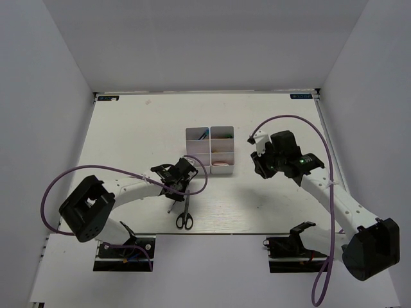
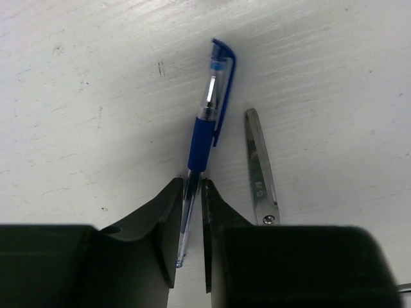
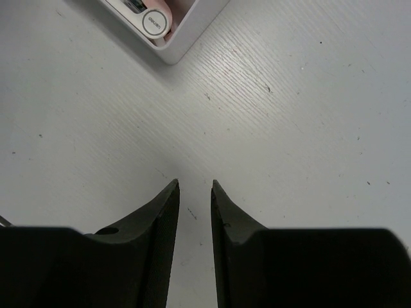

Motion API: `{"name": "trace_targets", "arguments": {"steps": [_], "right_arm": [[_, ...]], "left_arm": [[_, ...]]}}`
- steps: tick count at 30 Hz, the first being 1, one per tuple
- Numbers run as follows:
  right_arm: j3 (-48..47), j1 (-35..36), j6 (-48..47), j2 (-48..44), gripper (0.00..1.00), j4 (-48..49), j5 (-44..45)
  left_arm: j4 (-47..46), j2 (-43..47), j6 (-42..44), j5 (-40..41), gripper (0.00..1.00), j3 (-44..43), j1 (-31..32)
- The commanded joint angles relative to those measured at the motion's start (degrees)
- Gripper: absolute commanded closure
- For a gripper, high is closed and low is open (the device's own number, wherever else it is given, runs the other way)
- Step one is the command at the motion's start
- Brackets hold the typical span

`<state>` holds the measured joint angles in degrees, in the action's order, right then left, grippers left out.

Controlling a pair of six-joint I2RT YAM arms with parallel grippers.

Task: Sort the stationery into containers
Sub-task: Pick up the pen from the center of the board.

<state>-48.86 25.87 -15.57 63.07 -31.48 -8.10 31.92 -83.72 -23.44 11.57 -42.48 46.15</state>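
The blue pen (image 2: 204, 138) has a clear barrel, a dark-blue sleeve round its middle and a blue clip at the end away from the left tool (image 2: 192, 192). It lies on the pale, scuffed bench (image 2: 77, 96), near the block of white bins (image 1: 210, 149) on its side toward the arm bases. The left tool's jaws are narrow and pinch the pen's clear tip end; whether the pen is off the bench I cannot tell. The black-handled scissors (image 1: 185, 220) are just beside the pen, farther from the bins, and a stamped mark on the blade is too small to read. The right tool (image 3: 194, 186) hovers right of the bins, its jaws narrowly apart and holding nothing. In the nearest bin corner a round white cap (image 3: 155, 24) bears tiny illegible print.
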Motion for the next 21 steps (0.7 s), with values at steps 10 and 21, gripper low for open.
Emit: {"name": "trace_targets", "arguments": {"steps": [10,21], "right_arm": [[1.4,-2.13,0.72,-3.04,0.68,1.25,-2.1],[2.72,-3.46,2.04,-3.65,0.76,2.39,-3.24]], "left_arm": [[6.3,-0.14,-0.81,6.36,1.0,5.13,0.87],[13.43,21.93,7.7,-9.9,1.0,-12.53,3.42]]}}
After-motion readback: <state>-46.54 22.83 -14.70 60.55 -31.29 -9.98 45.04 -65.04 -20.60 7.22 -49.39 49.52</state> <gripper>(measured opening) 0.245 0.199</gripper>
